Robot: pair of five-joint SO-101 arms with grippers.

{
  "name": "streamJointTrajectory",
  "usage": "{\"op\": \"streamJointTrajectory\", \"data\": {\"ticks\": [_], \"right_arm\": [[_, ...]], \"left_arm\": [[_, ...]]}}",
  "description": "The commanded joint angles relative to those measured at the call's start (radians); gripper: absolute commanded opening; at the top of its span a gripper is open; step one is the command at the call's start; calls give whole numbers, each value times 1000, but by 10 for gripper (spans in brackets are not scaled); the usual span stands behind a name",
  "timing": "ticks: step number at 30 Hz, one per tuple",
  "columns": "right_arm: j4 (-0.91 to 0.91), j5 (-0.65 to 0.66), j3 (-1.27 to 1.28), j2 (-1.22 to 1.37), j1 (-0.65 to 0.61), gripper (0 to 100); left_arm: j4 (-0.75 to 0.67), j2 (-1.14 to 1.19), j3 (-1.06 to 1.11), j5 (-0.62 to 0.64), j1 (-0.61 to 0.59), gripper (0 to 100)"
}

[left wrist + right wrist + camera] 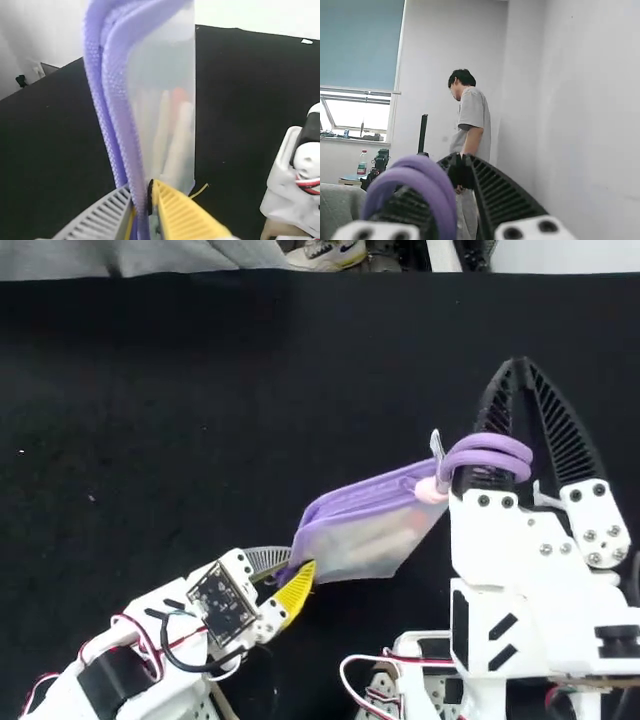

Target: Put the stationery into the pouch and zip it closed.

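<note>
Seen from the high view, the black cloth table (pixel 200 390) lies open across its far and left stretches, right up to its straight far edge, while both arms crowd the near side. The translucent plastic pouch (pixel 365 535) with a purple woven zip edge is held up between them, and pale stationery sticks (pixel 395 532) show through its wall. The left gripper (pixel 287 578), one finger yellow and one grey, is clamped on the pouch's near corner. The right gripper (pixel 518 365) points toward the far edge with its black fingertips meeting, and the pouch's purple cord loop (pixel 490 455) is hooked round one finger. In the left wrist view, the left gripper (pixel 147 192) pinches the purple edge. The pouch (pixel 165 75) stretches away from it with the stationery sticks (pixel 172 130) inside and the table (pixel 240 100) beyond. In the right wrist view, the right gripper (pixel 463 167) is closed at the tips with the loop (pixel 420 180) over one finger. Behind it are a white wall (pixel 580 100) and a window with a blue blind (pixel 360 45).
</note>
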Motion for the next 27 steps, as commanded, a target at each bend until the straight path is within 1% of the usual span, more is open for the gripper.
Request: {"op": "streamJointTrajectory", "data": {"ticks": [1, 3, 5, 10, 13, 17, 19, 23, 27], "right_arm": [[-15, 6, -44, 21, -12, 11], [-40, 49, -38, 22, -12, 11], [-46, 100, -36, 24, -12, 11], [-97, 175, 5, 24, -5, 11], [-184, 196, 62, 33, 87, 11], [-279, 176, 87, 108, 272, 11], [-304, 163, 77, 173, 333, 11], [-331, 166, 21, 312, 400, 11], [-328, 163, -58, 435, 474, 11]], "left_arm": [[51, 8, -47, -60, -58, 29], [81, 8, -74, -118, -107, 29], [110, 8, -110, -149, -166, 29], [138, 8, -182, -158, -318, 29], [146, 8, -194, -158, -381, 29], [144, 8, -220, -153, -460, 29], [144, 8, -229, -152, -498, 29], [143, 8, -226, -155, -549, 29], [141, 8, -226, -150, -553, 29]]}}
